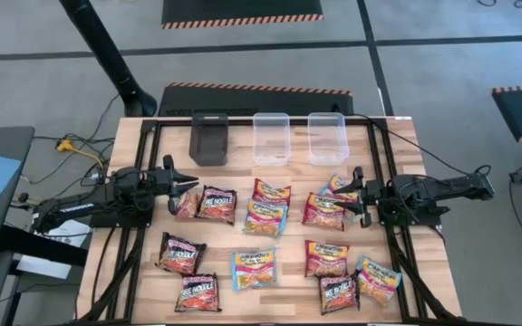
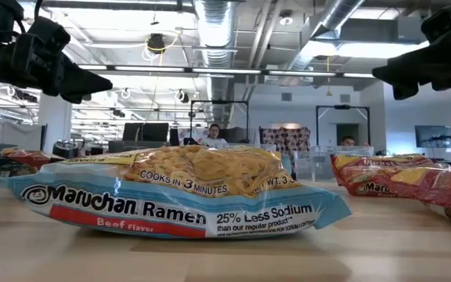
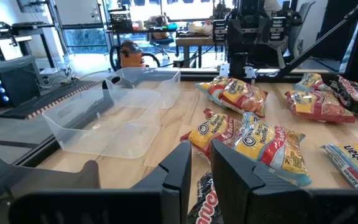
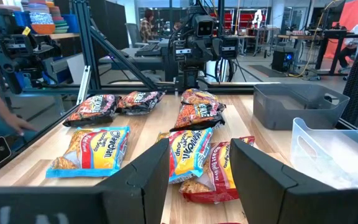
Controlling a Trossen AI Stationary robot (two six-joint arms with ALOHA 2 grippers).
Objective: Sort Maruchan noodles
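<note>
From above, the wooden table (image 1: 134,136) fills the middle of the frame. Noodle packets (image 1: 255,268) lie spread over its lower half, some dark, some red and yellow, some light blue. At the top of the table sit a black bin (image 1: 209,138) and two clear bins (image 1: 271,137) in a row. The left gripper (image 1: 190,181) comes in from the left edge, over a reddish packet (image 1: 217,204). Its fingers have only a small gap and hold nothing. The right gripper (image 1: 358,195) comes in from the right, beside a red packet (image 1: 323,211), with its fingers spread wide and empty.

From table height, a light blue beef packet (image 2: 186,196) fills the middle. Dark arm parts hang in the upper left and upper right corners.

From the left wrist, the two dark fingers (image 3: 178,177) stand close together at the bottom. Clear bins (image 3: 114,118) sit at left, packets at right.

From the right wrist, the fingers (image 4: 143,180) stand far apart, with packets (image 4: 194,149) between them.
</note>
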